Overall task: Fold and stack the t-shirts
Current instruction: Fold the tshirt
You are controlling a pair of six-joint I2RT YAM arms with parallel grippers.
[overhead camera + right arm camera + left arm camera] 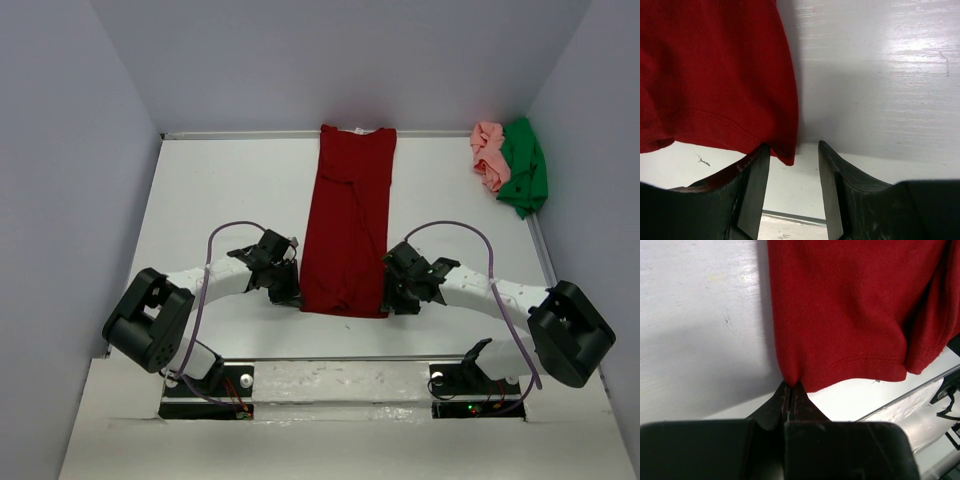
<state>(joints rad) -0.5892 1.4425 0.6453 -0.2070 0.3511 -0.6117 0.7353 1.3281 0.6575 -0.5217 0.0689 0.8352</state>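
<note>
Three shirts and two grippers, as you see them on one white table (220, 200); the red shirt (348, 225) lies flat at the table's centre, folded into one long narrow strip, collar at the far edge and hem at the near side; the pink shirt (489, 155) and the green shirt (524, 172), both crumpled, touch each other in the far right corner, pink to the left of green, well apart from the red shirt; the left gripper (791, 386) is pinched fully closed on the near left hem corner of the red shirt; the right gripper (794, 150) stands with jaws apart at the near right hem corner, whose tip lies between the jaws, against the left one.
</note>
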